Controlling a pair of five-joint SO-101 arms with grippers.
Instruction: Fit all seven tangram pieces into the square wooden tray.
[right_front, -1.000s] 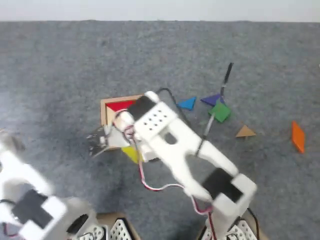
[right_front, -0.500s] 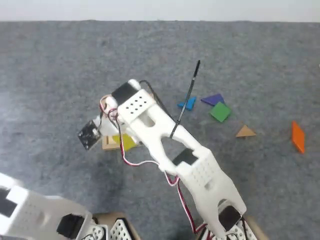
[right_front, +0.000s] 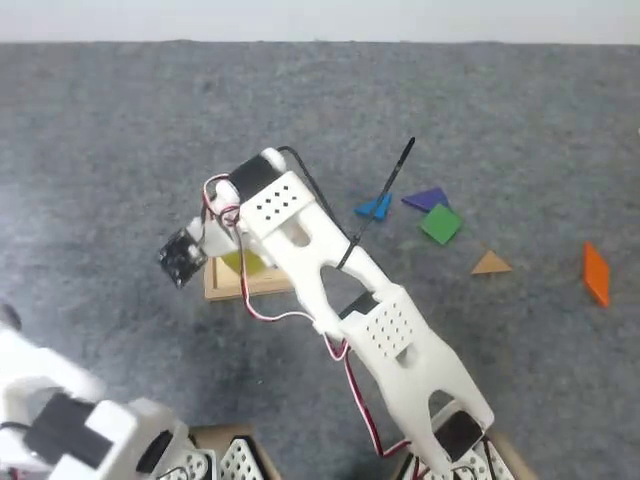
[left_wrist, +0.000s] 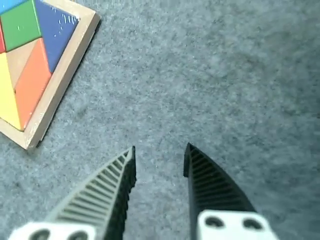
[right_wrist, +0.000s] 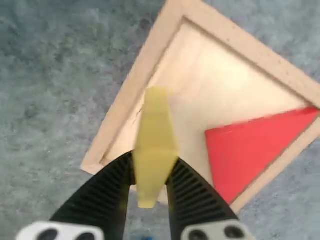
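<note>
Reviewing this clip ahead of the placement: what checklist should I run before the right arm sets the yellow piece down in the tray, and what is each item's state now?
1. Right gripper jaws shut on the yellow piece: ok.
2. Yellow piece within the wooden tray rim: cannot tell; it overlaps the rim in the right wrist view.
3. Bare tray floor beside the red triangle: ok.
4. Left gripper out of the right arm's way, jaws open over carpet: ok.
5. All seven pieces in: not ok; blue piece, purple piece, green piece, tan piece and orange piece lie on the carpet.
</note>
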